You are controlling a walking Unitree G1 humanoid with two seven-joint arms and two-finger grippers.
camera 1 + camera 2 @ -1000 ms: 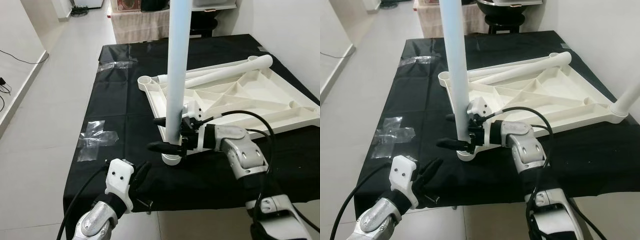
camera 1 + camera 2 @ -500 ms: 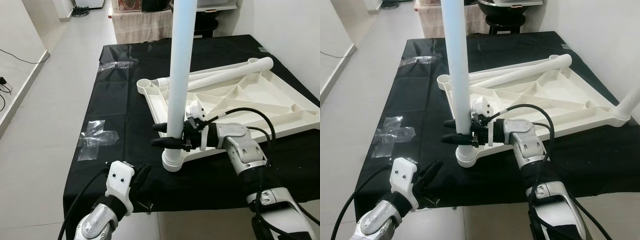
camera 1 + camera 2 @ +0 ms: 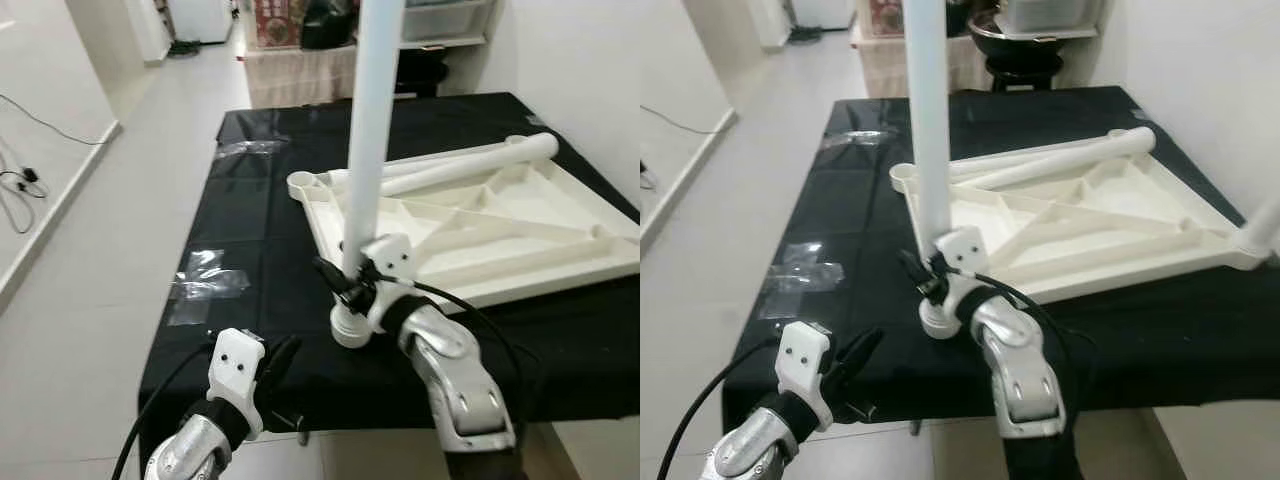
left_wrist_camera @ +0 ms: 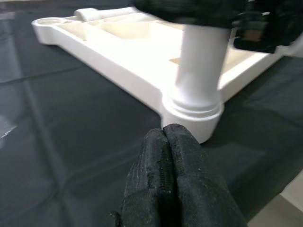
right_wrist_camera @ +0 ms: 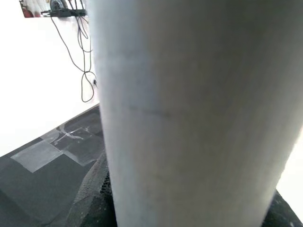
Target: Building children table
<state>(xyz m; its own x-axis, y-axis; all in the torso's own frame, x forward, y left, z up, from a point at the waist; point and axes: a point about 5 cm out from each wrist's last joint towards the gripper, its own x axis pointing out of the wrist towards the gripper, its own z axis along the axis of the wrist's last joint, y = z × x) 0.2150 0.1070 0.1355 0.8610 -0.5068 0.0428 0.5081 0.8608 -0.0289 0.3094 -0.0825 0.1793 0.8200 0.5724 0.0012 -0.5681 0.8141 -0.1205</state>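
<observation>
A white table top (image 3: 560, 250) lies upside down on a black cloth (image 3: 250, 220). One white leg (image 3: 365, 150) stands upright in the near-left corner socket (image 3: 350, 328). My right gripper (image 3: 345, 280) is shut on this leg just above the socket; in the right wrist view the leg (image 5: 189, 118) has a black finger (image 5: 92, 189) at its side. My left gripper (image 3: 280, 355) hovers shut at the cloth's front edge, pointing at the socket (image 4: 191, 111), apart from it. A second leg (image 3: 470, 165) lies across the top's far side. Another leg (image 3: 1265, 215) stands at the right corner.
Strips of clear tape are stuck to the cloth at the left (image 3: 210, 275) and far left (image 3: 245, 148). A cloth-covered stand (image 3: 300, 70) and dark furniture are beyond the far end. Bare floor (image 3: 110, 250) runs along the left; a white wall is on the right.
The whole view has shifted. My right gripper stays on the upright leg, but its forearm now reaches in from the near side instead of from the right. The left gripper has kept its place.
</observation>
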